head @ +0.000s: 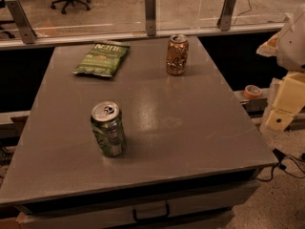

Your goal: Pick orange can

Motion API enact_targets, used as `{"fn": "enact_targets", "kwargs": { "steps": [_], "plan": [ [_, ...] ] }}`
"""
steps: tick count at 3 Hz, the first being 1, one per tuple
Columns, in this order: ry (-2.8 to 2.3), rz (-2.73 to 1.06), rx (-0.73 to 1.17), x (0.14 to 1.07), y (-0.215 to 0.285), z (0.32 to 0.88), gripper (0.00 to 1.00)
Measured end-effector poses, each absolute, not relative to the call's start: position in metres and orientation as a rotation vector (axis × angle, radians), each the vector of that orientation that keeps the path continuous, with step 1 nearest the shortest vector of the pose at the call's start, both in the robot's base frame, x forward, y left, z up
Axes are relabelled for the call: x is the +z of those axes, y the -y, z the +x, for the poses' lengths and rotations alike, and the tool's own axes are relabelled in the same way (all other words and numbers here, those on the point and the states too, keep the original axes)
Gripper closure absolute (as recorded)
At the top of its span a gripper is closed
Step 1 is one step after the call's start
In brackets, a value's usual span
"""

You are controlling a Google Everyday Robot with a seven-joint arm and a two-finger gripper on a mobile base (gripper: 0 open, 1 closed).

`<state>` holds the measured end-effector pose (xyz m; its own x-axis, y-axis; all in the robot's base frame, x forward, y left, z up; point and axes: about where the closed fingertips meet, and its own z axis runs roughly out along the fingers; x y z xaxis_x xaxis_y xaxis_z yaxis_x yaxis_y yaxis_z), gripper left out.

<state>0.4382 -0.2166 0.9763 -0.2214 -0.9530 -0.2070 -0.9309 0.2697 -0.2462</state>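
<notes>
Bench (190, 128): grey, flat top, seen from its near edge; a dark handle (151, 213) sits on the front panel below that edge.

Orange can (177, 55): upright near the far edge, somewhat right of middle, silver top up. We note it stands alone, touching nothing.

Green can (108, 129): upright toward the near left corner, well apart from the orange can.

Green chip bag (101, 58): lying flat near the far edge, left of middle, apart from both cans.

Gripper (285, 106): pale, blocky parts off the bench's right edge, about level with its middle, over the floor and well apart from the orange can. It holds nothing that we can see; we cannot tell whether it is spread or closed.

Beyond the right edge, a roll of tape (251, 90) lies on a low ledge. Metal posts (150, 13) with glass panels run behind the far edge.
</notes>
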Motion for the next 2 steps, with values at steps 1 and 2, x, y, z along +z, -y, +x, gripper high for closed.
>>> {"fn": "enact_targets", "kwargs": {
  "steps": [1, 2],
  "plan": [
    [-2.228, -1.72, -0.099, 0.977, 0.217, 0.439, 0.0],
    [-2.196, -1.687, -0.025, 0.962, 0.219, 0.47, 0.0]
  ]
}}
